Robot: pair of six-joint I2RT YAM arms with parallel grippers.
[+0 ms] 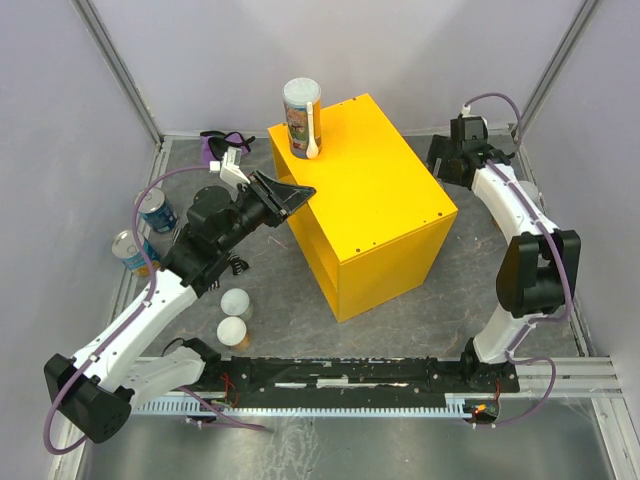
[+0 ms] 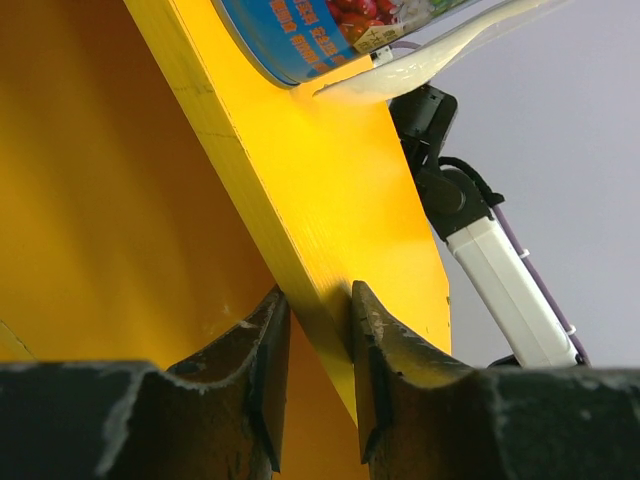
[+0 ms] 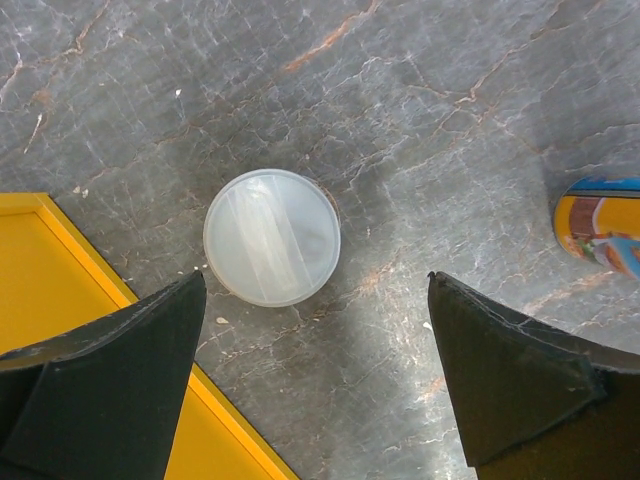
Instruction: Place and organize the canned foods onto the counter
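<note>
Right end effector [image 3: 316,280], fingers apart, sits almost directly above the upright white-lidded can [image 3: 272,237]. Left end effector [image 2: 318,300] clamps the counter [image 2: 330,200] edge.

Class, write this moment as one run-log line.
left tool shut on counter edge | right tool open above pale-lidded can | tall can on counter top

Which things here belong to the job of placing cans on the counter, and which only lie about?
Job: counter; tall can on it; two blue tins; two white-lid tubs; pale-lid tub and colourful can in the right wrist view.
Lying about: purple cloth, back left.
</note>
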